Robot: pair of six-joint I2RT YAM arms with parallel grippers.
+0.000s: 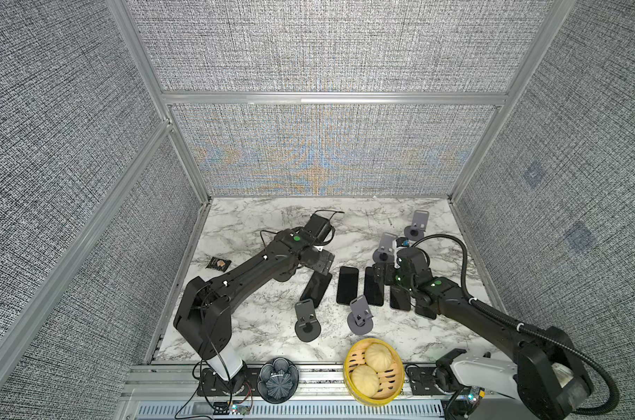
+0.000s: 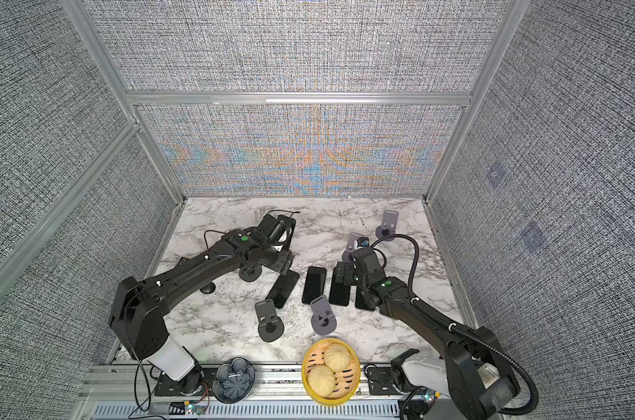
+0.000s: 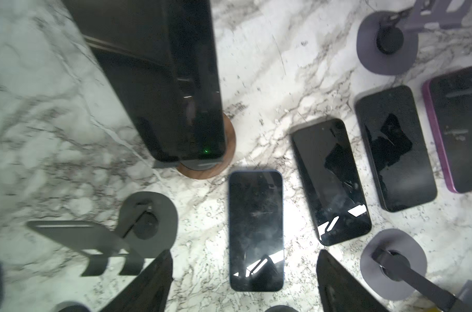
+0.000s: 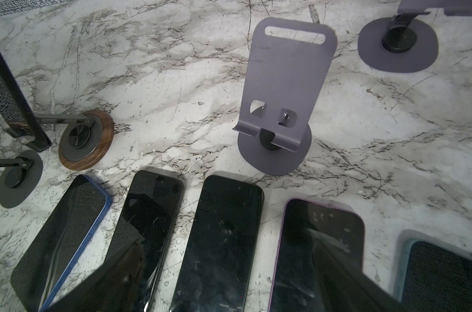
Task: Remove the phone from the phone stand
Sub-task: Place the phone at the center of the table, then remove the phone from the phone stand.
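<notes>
A black phone [image 3: 161,81] stands upright on the phone stand with the round wooden base [image 3: 216,167], which the right wrist view shows too [image 4: 86,140]. In the top right view this phone [image 1: 317,223] [image 2: 274,225] rises just beyond my left wrist. My left gripper [image 3: 245,283] [image 1: 321,269] is open, its fingers [image 3: 148,283] wide apart over a blue-edged phone [image 3: 256,229] lying flat on the marble. My right gripper [image 4: 229,270] [image 1: 379,272] is open and empty over the row of flat phones, above a black one [image 4: 221,243].
Several phones lie side by side mid-table [image 1: 346,285]. Empty grey stands [image 1: 306,320] [image 1: 359,316] [image 1: 385,247] [image 1: 416,225] ring them. At the front edge are a bamboo steamer with buns [image 1: 348,360] and a dark bowl [image 1: 277,378]. A small packet [image 1: 217,262] lies at the left wall.
</notes>
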